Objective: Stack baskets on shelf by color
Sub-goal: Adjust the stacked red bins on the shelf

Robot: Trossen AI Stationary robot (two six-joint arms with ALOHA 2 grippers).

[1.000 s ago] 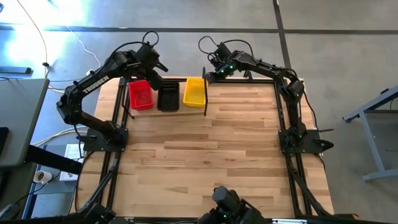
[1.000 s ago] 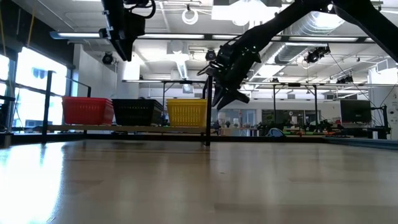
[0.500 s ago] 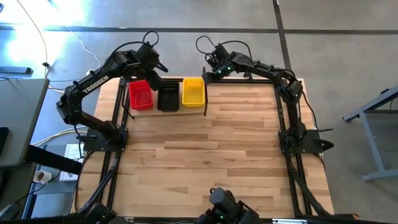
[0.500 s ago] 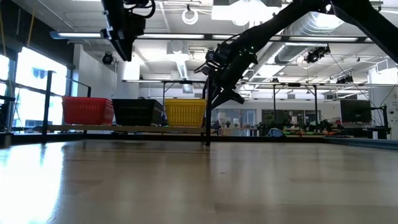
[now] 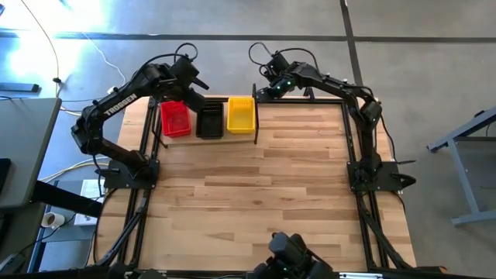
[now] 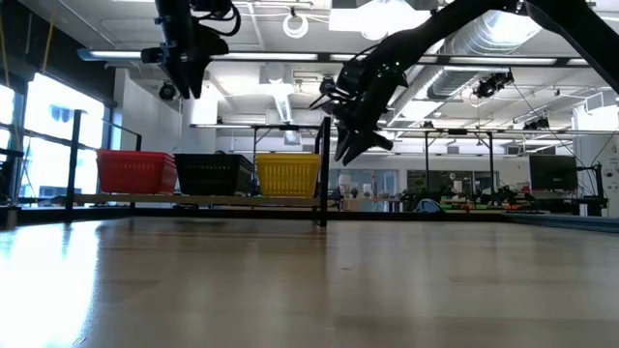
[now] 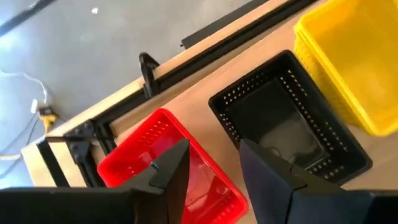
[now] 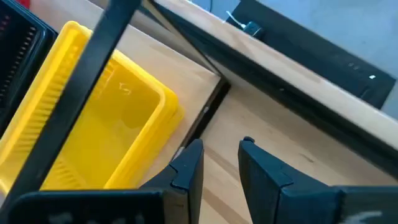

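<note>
Three baskets stand side by side on the shelf (image 5: 155, 132) at the table's far left: red (image 5: 175, 118), black (image 5: 209, 121) and yellow (image 5: 241, 114). They also show in the low view: red (image 6: 135, 172), black (image 6: 213, 174), yellow (image 6: 287, 175). My left gripper (image 5: 201, 98) hangs open and empty above the gap between the red (image 7: 186, 186) and black (image 7: 292, 124) baskets. My right gripper (image 5: 263, 91) hangs open and empty just right of the shelf's end post (image 6: 323, 164), beside the yellow basket (image 8: 93, 124).
The shelf's pale plank (image 6: 193, 200) sits a little above the tabletop, framed by black tubing with upright posts (image 6: 75, 155). The wide wooden tabletop (image 5: 263, 186) stretches from the shelf toward the near edge. A black rail (image 8: 298, 81) runs along the table's far edge.
My right gripper has dipped toward the yellow basket's right side, then drawn back up and toward the table's right. The yellow basket has slid a little along the shelf toward the black one.
</note>
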